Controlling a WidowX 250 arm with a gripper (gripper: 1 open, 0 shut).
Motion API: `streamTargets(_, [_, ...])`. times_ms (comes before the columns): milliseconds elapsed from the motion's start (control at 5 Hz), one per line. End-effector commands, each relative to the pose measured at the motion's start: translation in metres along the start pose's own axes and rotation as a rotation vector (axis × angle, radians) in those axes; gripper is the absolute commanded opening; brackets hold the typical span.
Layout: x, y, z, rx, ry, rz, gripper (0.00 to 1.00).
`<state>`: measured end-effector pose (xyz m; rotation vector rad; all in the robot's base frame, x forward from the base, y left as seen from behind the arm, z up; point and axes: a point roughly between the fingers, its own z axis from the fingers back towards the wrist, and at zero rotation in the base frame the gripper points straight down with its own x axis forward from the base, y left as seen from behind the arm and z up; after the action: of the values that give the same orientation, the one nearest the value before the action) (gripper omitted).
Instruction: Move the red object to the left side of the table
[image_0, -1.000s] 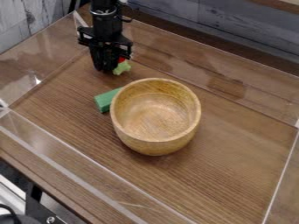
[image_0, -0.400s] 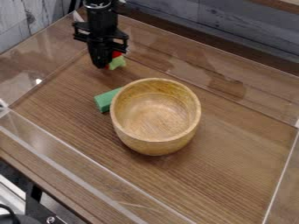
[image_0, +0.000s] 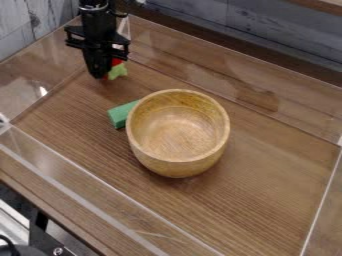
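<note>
- The black gripper (image_0: 99, 68) is being pointed straight down over the far-left part of the counter (image_0: 254, 170).
- The gripper is being kept pressed together on the red object (image_0: 116, 70), which is being pinched at the fingertips.
- Only part of the red object is being shown, peeking out on the right side of the gripper; a bit of green, likely its leafy stem, is being seen just at its lower edge.
- Whether the red object is being lifted clear of the counter or is touching it cannot be told from this view.
- The red object is being located near the back-left corner, close to the clear acrylic wall (image_0: 34, 70) on the left side.
- A wooden bowl (image_0: 179, 131) is being seen upright near the middle of the counter, well apart from the gripper.
- A flat green piece (image_0: 123, 113) is being seen lying on the counter, touching or just beside the left rim of the wooden bowl, between bowl and gripper.
- The dark wood-grain counter is being bordered by low clear walls on all visible sides.
- The arm above the gripper is being cut off by the top edge of the view.
</note>
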<state>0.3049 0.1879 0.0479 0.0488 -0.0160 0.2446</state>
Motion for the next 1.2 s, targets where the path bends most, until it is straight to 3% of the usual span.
streamTargets(0, [0.002, 0.019, 0.014, 0.042, -0.049, 0.035, 0.00])
streamTargets(400, [-0.002, 0.030, -0.005, 0.060, -0.014, 0.064, 0.00])
streamTargets(1000, [-0.007, 0.032, -0.017, 0.065, 0.020, 0.077, 0.00])
